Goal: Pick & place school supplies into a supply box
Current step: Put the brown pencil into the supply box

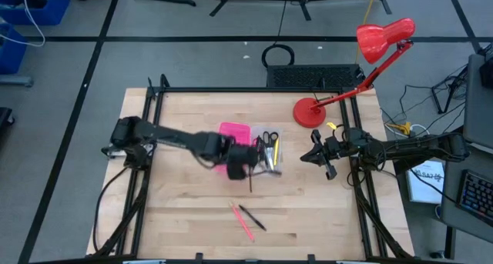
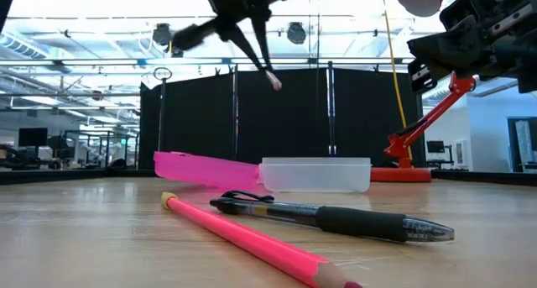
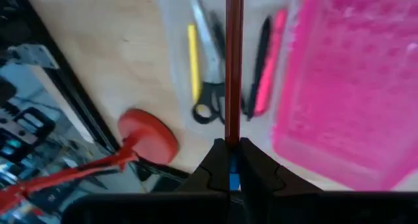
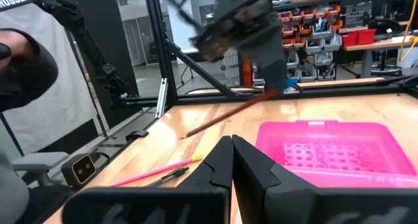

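Observation:
My left gripper (image 1: 240, 170) hangs above the trays at mid-table, shut on a thin dark-red pencil (image 3: 233, 67). Under it stands the clear supply box (image 1: 269, 151), which holds a yellow pencil (image 3: 193, 61), black-handled scissors (image 3: 210, 93), a black pen (image 3: 260, 61) and a pink pen (image 3: 268, 74). The pink dotted tray (image 1: 234, 135) sits against the box's left side. A pink pencil (image 2: 243, 233) and a black pen (image 2: 336, 217) lie on the table near the near edge. My right gripper (image 1: 320, 158) waits shut over the table's right side, touching nothing. My left gripper pinches the dark-red pencil near one end (image 3: 233, 140) between its two fingers. The pencil runs forward from the fingertips, along the fingers. It is lifted clear of table and trays and slants downward, with its free end (image 2: 273, 81) lowest.
A red desk lamp's base (image 1: 310, 111) stands at the table's far right, its arm rising toward the right. Black frame rails run along the table's left and right edges. Bare wood lies in front of the trays. A person's dark sleeve (image 4: 26, 61) shows beyond the table's near edge.

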Available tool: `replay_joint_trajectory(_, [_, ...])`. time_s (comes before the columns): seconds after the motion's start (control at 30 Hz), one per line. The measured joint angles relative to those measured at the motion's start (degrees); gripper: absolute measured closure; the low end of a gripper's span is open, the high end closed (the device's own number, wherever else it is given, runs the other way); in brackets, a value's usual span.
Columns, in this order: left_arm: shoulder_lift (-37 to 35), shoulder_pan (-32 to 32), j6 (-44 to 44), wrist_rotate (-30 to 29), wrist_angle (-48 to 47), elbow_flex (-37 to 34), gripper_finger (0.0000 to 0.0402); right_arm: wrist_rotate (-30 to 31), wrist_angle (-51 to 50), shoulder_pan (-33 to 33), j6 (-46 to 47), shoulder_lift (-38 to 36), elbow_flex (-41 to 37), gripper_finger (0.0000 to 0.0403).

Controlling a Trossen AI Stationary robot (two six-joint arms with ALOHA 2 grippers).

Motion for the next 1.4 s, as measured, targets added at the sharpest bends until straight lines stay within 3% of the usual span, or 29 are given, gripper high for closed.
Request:
replay_joint_trajectory(0.37, [0.46,12.88,8.65,21.08,12.58,0.00,0.0388,0.00,-1.57,0.01,-1.40,0.11,0.00,0.0403])
replay_joint_trajectory(0.6, [2.63,17.08,11.46,26.61,13.22,0.00,0.0381,0.02,-1.11,-0.02,-5.25,0.09,0.00,0.0403])
replay_joint_trajectory(0.9, [10.72,19.92,19.14,24.88,15.95,-0.04,0.0384,0.33,0.11,-0.06,-7.06,0.02,0.00,0.0403])
replay_joint_trajectory(1.03, [12.75,20.91,22.20,24.30,16.89,-0.04,0.0387,3.19,0.62,-0.08,-6.57,0.09,0.00,0.0403])
replay_joint_trajectory(1.4, [16.50,23.48,23.11,26.45,16.92,-0.02,0.0386,4.36,-1.02,-0.06,-4.91,0.26,0.00,0.0403])
